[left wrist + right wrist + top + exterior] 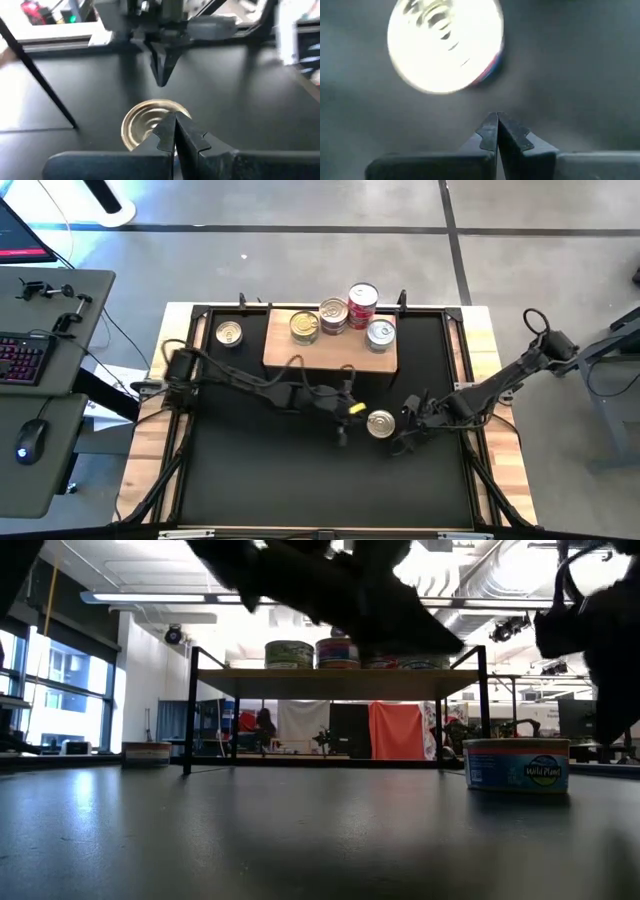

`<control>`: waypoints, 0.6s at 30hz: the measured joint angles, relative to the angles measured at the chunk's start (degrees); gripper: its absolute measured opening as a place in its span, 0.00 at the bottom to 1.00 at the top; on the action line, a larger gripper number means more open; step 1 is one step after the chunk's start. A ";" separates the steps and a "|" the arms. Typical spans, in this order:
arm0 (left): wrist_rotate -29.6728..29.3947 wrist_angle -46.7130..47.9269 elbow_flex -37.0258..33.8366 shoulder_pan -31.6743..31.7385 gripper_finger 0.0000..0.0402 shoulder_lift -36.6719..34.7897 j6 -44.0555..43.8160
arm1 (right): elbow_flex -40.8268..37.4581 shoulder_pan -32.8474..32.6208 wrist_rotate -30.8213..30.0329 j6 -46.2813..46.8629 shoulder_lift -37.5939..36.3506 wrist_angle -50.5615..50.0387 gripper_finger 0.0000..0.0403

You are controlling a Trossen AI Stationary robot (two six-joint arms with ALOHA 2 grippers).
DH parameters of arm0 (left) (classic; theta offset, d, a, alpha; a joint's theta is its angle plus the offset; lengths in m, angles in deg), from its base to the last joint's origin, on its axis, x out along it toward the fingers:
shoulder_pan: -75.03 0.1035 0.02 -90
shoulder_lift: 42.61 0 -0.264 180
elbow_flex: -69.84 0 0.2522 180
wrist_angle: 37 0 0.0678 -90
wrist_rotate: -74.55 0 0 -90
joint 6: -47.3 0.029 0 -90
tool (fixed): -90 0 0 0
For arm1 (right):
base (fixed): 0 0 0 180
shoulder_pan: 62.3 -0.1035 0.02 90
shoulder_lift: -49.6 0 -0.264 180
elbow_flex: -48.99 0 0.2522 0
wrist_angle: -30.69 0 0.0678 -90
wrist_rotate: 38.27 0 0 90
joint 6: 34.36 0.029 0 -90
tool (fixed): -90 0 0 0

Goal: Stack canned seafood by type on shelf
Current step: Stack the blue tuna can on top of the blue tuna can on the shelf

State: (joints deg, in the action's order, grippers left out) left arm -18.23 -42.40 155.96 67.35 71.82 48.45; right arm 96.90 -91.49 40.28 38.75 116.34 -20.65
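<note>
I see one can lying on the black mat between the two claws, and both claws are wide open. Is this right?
Not quite. The can does sit on the black mat between the left claw and the right claw, but both claws are shut, not open. Each wrist view shows its own two fingers pressed together at the tips, empty.

Two slim dark arms, matte black links, black cables looped along each. Left arm: yellow marking near wrist. Left end effector and right end effector: black, wedge-shaped fingers, notched inner edges, on wide flat black crossbar.
</note>
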 joint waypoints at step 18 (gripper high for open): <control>-2.18 9.45 8.78 0.52 0.00 12.44 2.17 | -1.29 4.52 -3.11 1.30 12.18 14.31 0.00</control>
State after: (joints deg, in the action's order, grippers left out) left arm -20.41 -32.95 164.74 67.87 84.26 50.61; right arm 95.61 -86.98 37.17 40.05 128.51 -6.35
